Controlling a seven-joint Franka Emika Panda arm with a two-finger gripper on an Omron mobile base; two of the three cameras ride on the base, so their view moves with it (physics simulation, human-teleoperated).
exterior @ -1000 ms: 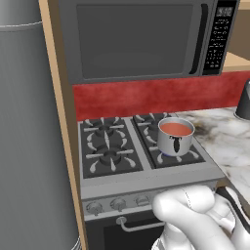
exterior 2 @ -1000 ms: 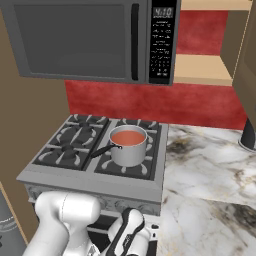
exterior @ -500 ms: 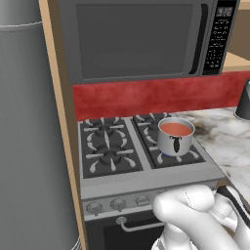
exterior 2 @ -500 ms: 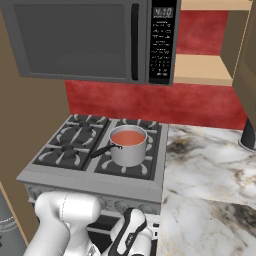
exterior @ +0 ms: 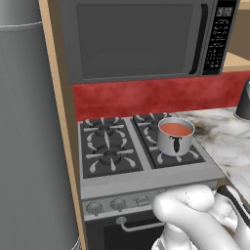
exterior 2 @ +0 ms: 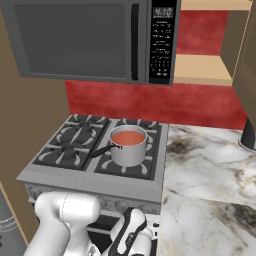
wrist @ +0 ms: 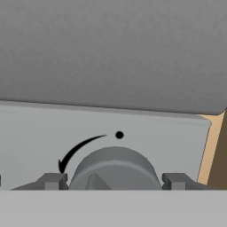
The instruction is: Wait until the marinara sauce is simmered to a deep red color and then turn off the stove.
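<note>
Up close in the hand view, the gripper [wrist: 115, 181] sits right at a round grey stove knob [wrist: 114, 170], with one dark fingertip [wrist: 52, 181] on each side of it; the jaws are spread to the knob's width, but whether the tips actually press on it cannot be told. A black curved arrow and a dot are printed on the silver control panel [wrist: 146, 133] just above the knob. From the base views, the stove [exterior: 112, 172] stands between a tall grey refrigerator [exterior: 29, 146] and a marble counter [exterior 2: 210, 170], under a dark microwave [exterior: 141, 39] and in front of a red backsplash [exterior 2: 150, 102]. The marinara sauce [exterior: 176, 129] fills a small steel saucepan [exterior 2: 128, 150] on the front right burner, its surface orange-red, and its dark handle points toward the stove's left side. The sauce lies up on the cooktop, above and behind the hand, which is low at the front panel where the white arm [exterior: 195, 219] bends down beneath the knob row.
</note>
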